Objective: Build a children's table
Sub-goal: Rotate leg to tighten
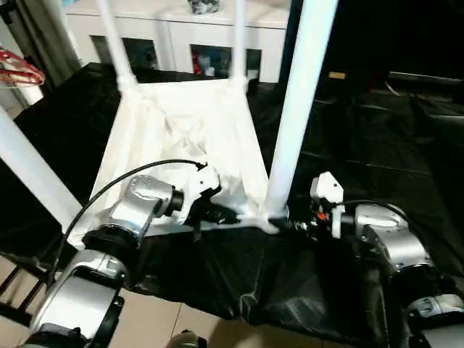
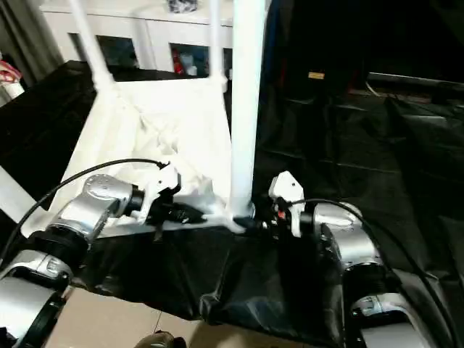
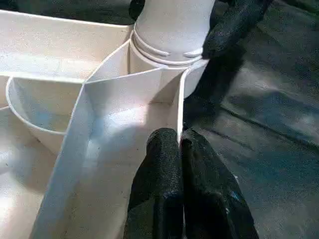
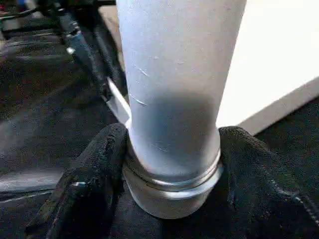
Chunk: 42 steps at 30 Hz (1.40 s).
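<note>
The table top (image 1: 181,138) lies upside down on a black cloth (image 1: 377,145), ribbed underside up, its long axis running away from the robot toward a white cabinet (image 1: 174,36). Legs stand in its corner sockets and point straight up: two thin-looking ones at the far corners (image 1: 109,36), one at the near left (image 1: 29,174), and the near-right leg (image 1: 301,94), which rises tall just in front of the camera. That leg's base sits in the socket (image 3: 159,62), with the thread rings at its foot not fully sunk below the socket rim, so it likely needs more turning or pressing. The right gripper (image 4: 169,164) is clenched around the leg just above the socket, one black finger on each side. The left gripper (image 3: 180,149) pinches the thin outer rim (image 3: 180,107) of the top beside that socket, apparently steadying it. The whole thing is hollow white plastic, so it should be light and fairly stiff, but smooth and slippery under rubber pads; the tall legs give leverage, so a sideways push high up could tip the top or strain a socket. The best hold on a leg seems low, near the socket, as now; the top is best held by its rim or ribs, though the thin rim may flex.
</note>
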{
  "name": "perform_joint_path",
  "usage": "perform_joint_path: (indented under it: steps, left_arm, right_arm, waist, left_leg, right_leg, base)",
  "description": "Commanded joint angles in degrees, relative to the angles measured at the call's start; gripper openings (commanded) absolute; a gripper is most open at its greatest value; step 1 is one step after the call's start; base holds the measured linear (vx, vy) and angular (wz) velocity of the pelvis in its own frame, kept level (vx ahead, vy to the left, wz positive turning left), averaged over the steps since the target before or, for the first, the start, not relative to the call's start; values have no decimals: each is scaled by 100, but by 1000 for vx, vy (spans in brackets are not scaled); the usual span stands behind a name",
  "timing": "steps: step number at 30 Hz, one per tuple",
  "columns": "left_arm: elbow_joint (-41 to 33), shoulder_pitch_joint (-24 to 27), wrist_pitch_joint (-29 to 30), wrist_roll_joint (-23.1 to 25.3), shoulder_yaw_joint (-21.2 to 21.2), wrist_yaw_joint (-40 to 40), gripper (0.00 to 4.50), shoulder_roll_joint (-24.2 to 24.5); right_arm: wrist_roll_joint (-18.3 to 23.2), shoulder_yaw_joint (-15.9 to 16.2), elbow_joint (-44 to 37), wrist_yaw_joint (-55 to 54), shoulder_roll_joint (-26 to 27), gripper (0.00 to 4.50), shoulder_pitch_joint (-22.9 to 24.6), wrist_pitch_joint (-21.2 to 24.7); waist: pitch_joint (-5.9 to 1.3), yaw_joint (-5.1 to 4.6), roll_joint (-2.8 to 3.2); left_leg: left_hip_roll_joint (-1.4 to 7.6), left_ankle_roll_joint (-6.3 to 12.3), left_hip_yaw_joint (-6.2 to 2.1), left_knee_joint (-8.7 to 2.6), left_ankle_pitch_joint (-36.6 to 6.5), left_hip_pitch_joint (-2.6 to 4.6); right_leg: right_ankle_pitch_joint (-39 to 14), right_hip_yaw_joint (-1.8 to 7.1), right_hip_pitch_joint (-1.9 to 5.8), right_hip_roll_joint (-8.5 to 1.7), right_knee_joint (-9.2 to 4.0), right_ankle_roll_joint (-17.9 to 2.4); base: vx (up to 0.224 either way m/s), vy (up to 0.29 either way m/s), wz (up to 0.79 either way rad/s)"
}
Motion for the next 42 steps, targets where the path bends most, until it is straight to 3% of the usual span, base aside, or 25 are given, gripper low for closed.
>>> perform_joint_path:
  steps: [1, 3, 5, 9, 13, 16, 17, 20, 25, 31, 39, 42]
  left_arm:
    - [-50, -402, -185, -40, 249, 580, 0, -257]
    - [51, -474, -173, 17, 275, 925, 0, -344]
    - [153, -558, -124, 75, 295, 1340, 0, -468]
    - [235, -632, -56, 118, 302, 1810, 0, -680]
    - [310, -669, -68, 140, 312, 1999, 0, -768]
    - [386, -719, -159, 175, 278, 2246, 0, -968]
    - [368, -714, -216, 169, 242, 2204, 0, -1018]
    - [284, -657, -256, 123, 217, 1981, 0, -963]
    - [127, -514, -330, 12, 192, 1494, 0, -777]
    - [-143, -336, -396, -171, 160, 773, 0, -566]
    - [-275, -235, -381, -201, 33, 53, 0, -259]
    - [-357, -195, -285, -241, -9, -256, 0, -129]
  right_arm:
    - [-396, 57, 400, -912, 256, 266, -184, -29]
    - [-534, -17, 638, -1503, 353, 266, -301, -85]
    - [-578, -122, 866, -2089, 479, 265, -423, -78]
    - [-607, -274, 1094, -2920, 699, 265, -573, -23]
    - [-674, -291, 1276, -3263, 784, 265, -665, -102]
    - [-816, -281, 1553, -3894, 1000, 265, -820, -282]
    - [-728, -361, 1599, -3942, 1092, 296, -867, -386]
    - [-528, -509, 1541, -3719, 1084, 326, -873, -411]
    - [-578, -459, 1506, -3442, 853, 369, -867, -550]
    - [-542, -411, 1524, -2755, 600, 369, -848, -754]
    - [-401, 5, 1001, -937, 221, 369, -479, -840]
    - [-310, 121, 799, -253, 108, 369, -347, -802]
  waist:
    - [-402, -62, -66]
    - [-393, -136, -74]
    - [-406, -165, -72]
    - [-440, -229, -61]
    - [-468, -219, -62]
    - [-444, -242, -56]
    - [-440, -253, -52]
    - [-437, -268, -62]
    - [-463, -222, -52]
    - [-453, -174, -47]
    - [-456, -31, -36]
    - [-454, 20, -50]
  left_leg:
    - [259, 229, -138, -426, -1240, 116]
    - [241, 120, -153, -442, -1375, 132]
    - [246, 131, -155, -436, -1318, 128]
    - [231, 295, -140, -403, -964, 105]
    - [234, 545, -128, -359, -657, 80]
    - [221, 536, -120, -363, -770, 78]
    - [224, 491, -124, -371, -839, 84]
    - [220, 432, -129, -384, -997, 91]
    - [238, 626, -119, -354, -715, 87]
    - [258, 651, -104, -349, -848, 87]
    - [285, 602, -101, -355, -962, 127]
    - [285, 608, -105, -354, -958, 108]
  right_leg:
    - [-1386, 232, 264, -383, -420, -1387]
    - [-1705, 228, 274, -390, -463, -1298]
    - [-1665, 235, 280, -390, -459, -1257]
    - [-902, 229, 295, -355, -388, -1439]
    - [-329, 222, 312, -355, -321, -1570]
    - [-525, 218, 300, -354, -353, -1587]
    - [-641, 217, 293, -363, -369, -1572]
    - [-869, 224, 317, -358, -395, -1488]
    - [-242, 221, 315, -351, -312, -1657]
    - [-344, 214, 305, -345, -308, -1698]
    - [-419, 229, 273, -343, -309, -1650]
    - [-445, 234, 283, -358, -306, -1633]
  base:
    - [0, 0, 0]
    - [0, 0, 0]
    - [0, 0, 0]
    - [0, 0, 0]
    - [0, 0, 0]
    - [0, 0, 0]
    - [0, 0, 0]
    - [0, 0, 0]
    - [0, 0, 0]
    - [0, 0, 0]
    - [0, 0, 0]
    - [0, 0, 0]
